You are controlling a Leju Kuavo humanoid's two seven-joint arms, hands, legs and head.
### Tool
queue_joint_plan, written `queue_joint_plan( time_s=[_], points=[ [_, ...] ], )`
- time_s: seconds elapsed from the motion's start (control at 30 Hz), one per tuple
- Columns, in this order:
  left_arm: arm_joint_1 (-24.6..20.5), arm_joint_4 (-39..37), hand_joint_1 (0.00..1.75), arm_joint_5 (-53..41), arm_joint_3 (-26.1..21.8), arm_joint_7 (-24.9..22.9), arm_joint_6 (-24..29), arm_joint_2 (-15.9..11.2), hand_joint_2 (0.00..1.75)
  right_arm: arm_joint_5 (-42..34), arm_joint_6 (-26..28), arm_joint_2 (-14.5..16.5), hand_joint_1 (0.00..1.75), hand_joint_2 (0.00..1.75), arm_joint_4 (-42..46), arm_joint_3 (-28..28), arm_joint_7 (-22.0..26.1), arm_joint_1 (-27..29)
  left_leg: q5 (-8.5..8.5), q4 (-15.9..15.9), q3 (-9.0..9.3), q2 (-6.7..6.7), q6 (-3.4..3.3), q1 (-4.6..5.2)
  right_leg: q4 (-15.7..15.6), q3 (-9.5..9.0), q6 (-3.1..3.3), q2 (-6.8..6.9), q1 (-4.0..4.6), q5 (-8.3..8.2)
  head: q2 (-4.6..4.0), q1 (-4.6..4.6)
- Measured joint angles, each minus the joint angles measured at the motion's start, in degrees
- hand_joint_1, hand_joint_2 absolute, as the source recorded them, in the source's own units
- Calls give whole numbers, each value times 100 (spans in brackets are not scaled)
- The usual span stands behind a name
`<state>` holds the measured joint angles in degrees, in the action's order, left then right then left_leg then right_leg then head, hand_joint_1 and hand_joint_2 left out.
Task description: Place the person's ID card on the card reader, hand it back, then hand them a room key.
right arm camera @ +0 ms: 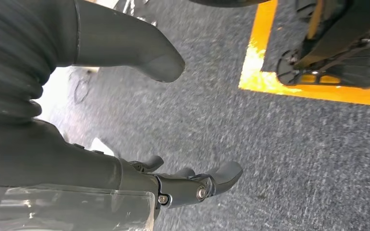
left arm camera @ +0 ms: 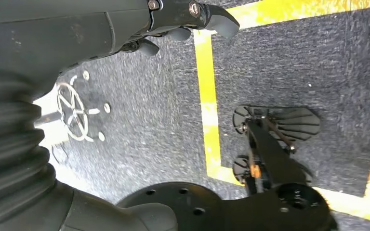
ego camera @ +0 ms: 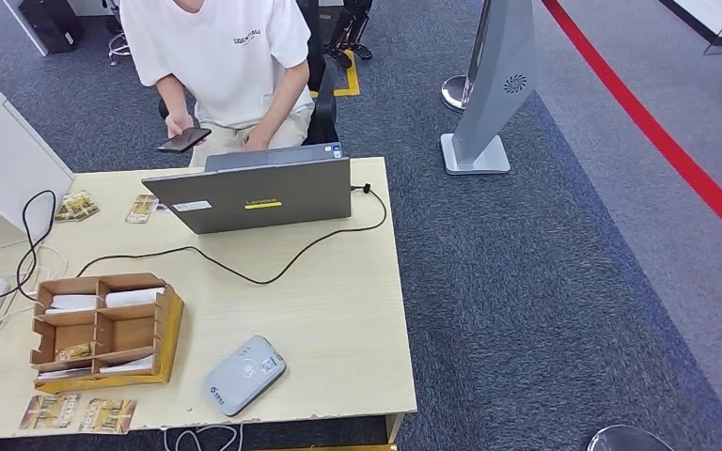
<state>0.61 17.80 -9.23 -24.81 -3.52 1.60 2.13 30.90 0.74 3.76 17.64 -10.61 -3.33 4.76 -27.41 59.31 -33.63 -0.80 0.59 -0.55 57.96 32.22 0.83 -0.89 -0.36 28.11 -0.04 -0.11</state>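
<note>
Both hands, left (left arm camera: 183,21) & right (right arm camera: 183,183), hanging w/ fingers apart, empty, since no ID offered yet; card reader (ego camera: 244,373) waiting on worktop (ego camera: 338,310).

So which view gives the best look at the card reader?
The head view: the grey card reader lies whole and unobstructed near the table's front edge. Both wrist views look down at carpet and yellow floor tape, without the reader.
</note>
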Motion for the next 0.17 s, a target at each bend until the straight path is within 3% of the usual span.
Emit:
queue_joint_plan(
  time_s=[0.03,0.07,0.13,0.17],
  points=[
    [45,20,0,50,125,21,-7,-10,175,-169,-2,-17,0,131,24,50,19,21,0,0,0,0,0,0,0,0,0,0,0,0,0,1],
    [89,39,0,101,251,40,-15,-19,131,-339,-5,-32,0,87,48,100,34,41,0,0,0,0,0,0,0,0,0,0,0,0,0,1],
    [175,79,87,200,499,74,-31,-38,44,-671,-10,-64,87,0,94,201,70,81,-1,0,0,0,0,0,0,0,0,0,0,1,0,1],
    [195,88,116,225,559,80,-35,-42,0,-751,-12,-71,116,0,105,224,77,91,-1,0,0,0,0,0,0,0,0,0,0,1,0,0]
  ],
)
